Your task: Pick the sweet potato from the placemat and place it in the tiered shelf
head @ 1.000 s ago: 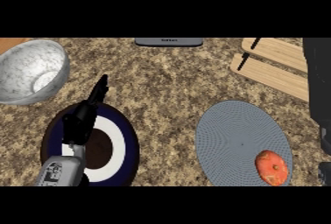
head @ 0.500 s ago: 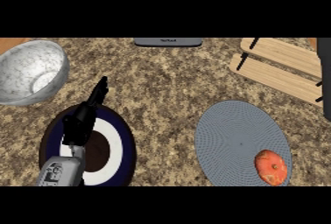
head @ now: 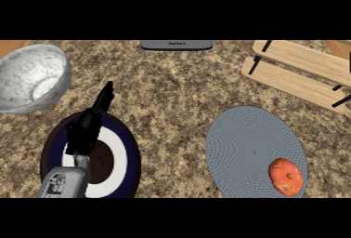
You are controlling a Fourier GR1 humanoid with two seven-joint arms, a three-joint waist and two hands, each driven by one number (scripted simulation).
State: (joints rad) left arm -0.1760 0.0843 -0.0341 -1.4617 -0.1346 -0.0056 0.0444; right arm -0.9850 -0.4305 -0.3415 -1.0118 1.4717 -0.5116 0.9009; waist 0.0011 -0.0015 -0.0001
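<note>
An orange sweet potato (head: 286, 176) lies on the round grey placemat (head: 254, 144), near its lower right rim. The wooden tiered shelf (head: 302, 69) with black posts stands at the upper right. My left hand (head: 87, 128) rests at the lower left over a dark blue and white plate (head: 123, 160), fingers straight and pointing up the counter. It holds nothing. My right hand shows nowhere in the head view.
A speckled grey bowl (head: 31, 76) sits at the upper left. A dark grey flat object (head: 176, 44) lies at the counter's far edge, top centre. Speckled brown counter (head: 175, 93) stretches between the plate, the placemat and the shelf.
The dark shape of my right arm along the right edge has withdrawn and is gone from view. The left hand, sweet potato and the rest stay where they were.
</note>
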